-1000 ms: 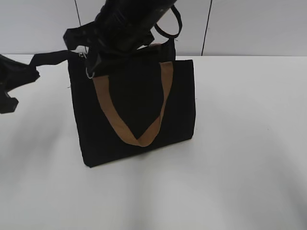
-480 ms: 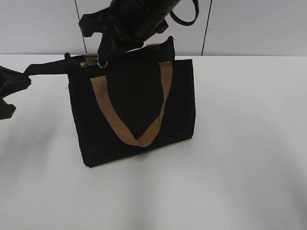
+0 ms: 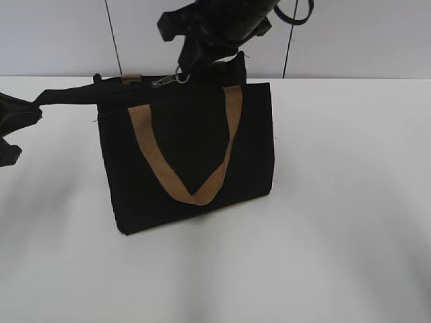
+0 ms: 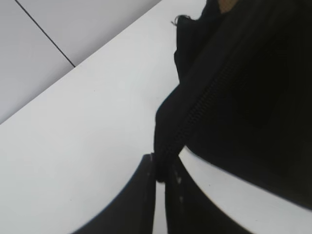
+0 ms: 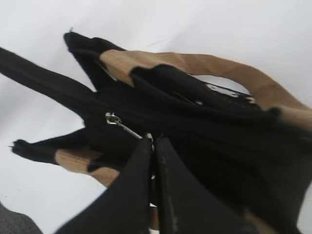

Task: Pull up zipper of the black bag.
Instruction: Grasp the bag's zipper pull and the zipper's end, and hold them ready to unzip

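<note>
White bench (image 3: 337, 235) with a pale panelled wall (image 3: 377, 33) behind it, that was the whole backdrop from where I was driving. Sitting on it, the black bag (image 3: 188, 161) stood upright around the middle of the exterior view, with one tan strap handle (image 3: 192, 195) drooping in a V down its front face. My left gripper (image 4: 160, 170) was way over on the left side, jaws clamped on a black fabric tail (image 3: 67, 96) stretched out from the bag's top corner, and the wrist cam showed the zip track running right into that pinch. My right gripper (image 5: 152, 146) came in from above at the bag's top edge, jaws squeezed together on the zipper's pull tab. That silvery pull tab stuck out sideways along the top edge, left of the gripper, roughly a third of the way in from the bag's left corner. On the right wrist cam the tab (image 5: 119, 124) looked thin and a bit blurry, angled up and left from the fingertips across the black track.
</note>
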